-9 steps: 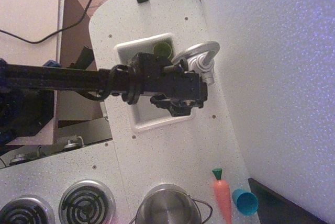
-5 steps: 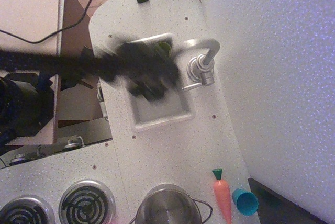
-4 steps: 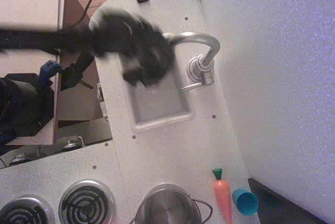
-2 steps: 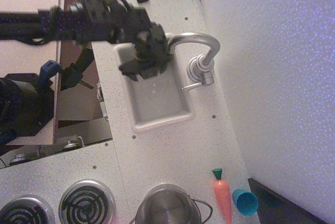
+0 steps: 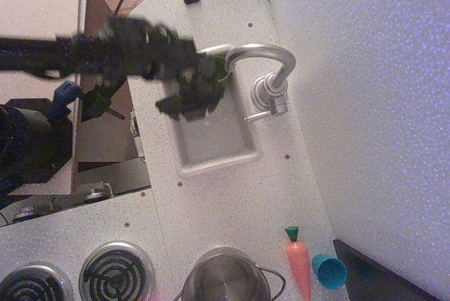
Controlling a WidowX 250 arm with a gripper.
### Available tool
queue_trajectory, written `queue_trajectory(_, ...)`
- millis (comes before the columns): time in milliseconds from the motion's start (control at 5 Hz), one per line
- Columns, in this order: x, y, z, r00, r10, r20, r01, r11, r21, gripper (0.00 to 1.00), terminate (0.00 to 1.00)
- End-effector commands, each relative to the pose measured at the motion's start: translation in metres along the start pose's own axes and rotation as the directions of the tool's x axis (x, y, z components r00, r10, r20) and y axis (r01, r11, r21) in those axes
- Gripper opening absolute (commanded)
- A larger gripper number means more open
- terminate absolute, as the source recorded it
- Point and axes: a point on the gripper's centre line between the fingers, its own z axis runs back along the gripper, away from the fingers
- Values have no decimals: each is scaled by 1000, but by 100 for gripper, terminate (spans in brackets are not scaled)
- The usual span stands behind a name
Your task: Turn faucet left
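Observation:
The silver-grey faucet (image 5: 271,76) stands on the white counter right of the sink (image 5: 214,148). Its arched spout reaches left over the sink's top end, and its thin lever points left from the ribbed base. My black gripper (image 5: 193,93) is motion-blurred over the sink's upper part, just left of the spout tip and apart from the base. The blur hides whether its fingers are open or shut. A small green thing (image 5: 221,76) shows in the sink under the spout tip.
A steel pot (image 5: 225,276) sits at the bottom edge, with stove burners (image 5: 116,273) to its left. A toy carrot (image 5: 299,262) and a blue cup (image 5: 329,271) lie at the lower right. A white wall runs along the right. Black cables lie at the top.
The spout swung from over the sink's middle up to its top end. My gripper moved from beside the faucet base up and left, then came down a little in the last moment.

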Motion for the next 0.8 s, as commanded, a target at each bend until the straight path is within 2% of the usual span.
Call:
queue_trajectory(0, 3, -2, 14, 999, -39, -25, 39, 999, 21, 100, 0)
queue_trajectory(200, 7, 0, 10, 981, -96, -171, 75, 989, -124, 100, 0)
queue_trajectory(400, 8, -1, 14, 905, -57, -421, -90, 943, -321, 100, 0)
queue_trajectory(600, 12, -5, 3, 789, -199, -581, -85, 902, -424, 100, 0)
